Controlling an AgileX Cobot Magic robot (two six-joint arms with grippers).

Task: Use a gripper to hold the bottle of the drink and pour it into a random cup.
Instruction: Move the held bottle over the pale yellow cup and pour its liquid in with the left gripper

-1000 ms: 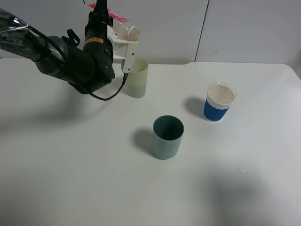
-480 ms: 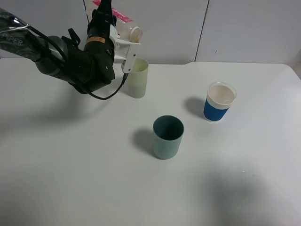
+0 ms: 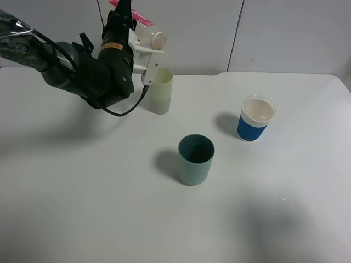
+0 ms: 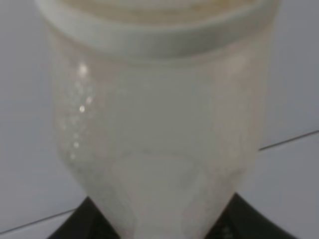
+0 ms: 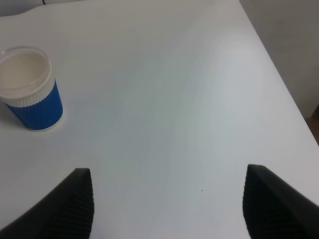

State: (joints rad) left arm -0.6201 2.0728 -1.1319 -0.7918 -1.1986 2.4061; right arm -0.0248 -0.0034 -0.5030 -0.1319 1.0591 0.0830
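**White table, bottle tipped over the pale cup**

Starting far left: left gripper clamped on the bottle's flat sides, holding it high off the surface. Sloping down along its long axis toward the mouth, with that mouth poking out just past the white jaws. Looking pale and near empty up close at the wrist. No sign of the reddish drink in there, and no telling how much sits in the cup.

Now the relation that matters: straight below the jaw tips, the cup, upright, rim just beside the lower jaw. Lined up for pouring, by the look of it.

Moving right, well clear ahead of that gripper: teal cup, then blue cup further still. Right gripper spread wide apart, holding nothing, blue cup ahead and off to one side. Nowhere near the bottle, so left arm's job.

Against a second ago: lifted a touch, mouth nudged slightly further out over the cup. Over the last half-second, barely any change.
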